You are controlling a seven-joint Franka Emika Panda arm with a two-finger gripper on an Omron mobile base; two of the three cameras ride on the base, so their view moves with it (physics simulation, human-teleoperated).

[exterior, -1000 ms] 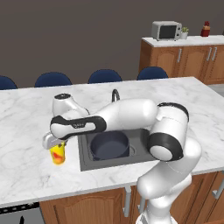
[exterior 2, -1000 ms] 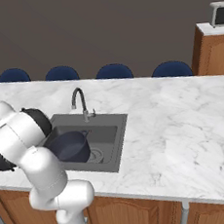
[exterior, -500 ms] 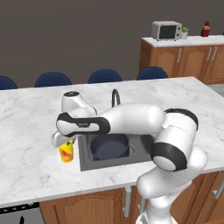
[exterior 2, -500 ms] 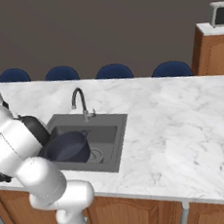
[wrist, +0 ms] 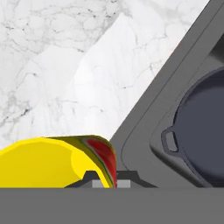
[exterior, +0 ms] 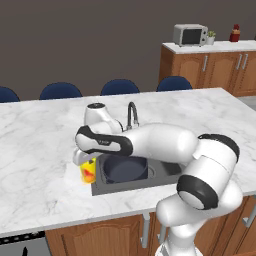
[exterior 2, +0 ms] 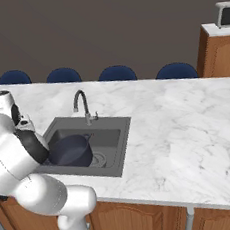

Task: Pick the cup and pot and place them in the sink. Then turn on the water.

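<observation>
Cup held at the sink's left edge, pot already in the basin.

The gripper (exterior: 86,161) grasps the yellow cup (exterior: 88,170) and holds it over the marble table (exterior: 35,145), just beside the left rim of the sink (exterior: 165,171). The dark pot (exterior: 125,168) sits inside the sink, one side handle showing in the hand view. The faucet (exterior: 131,114) stands behind the basin, no stream at its spout.
</observation>
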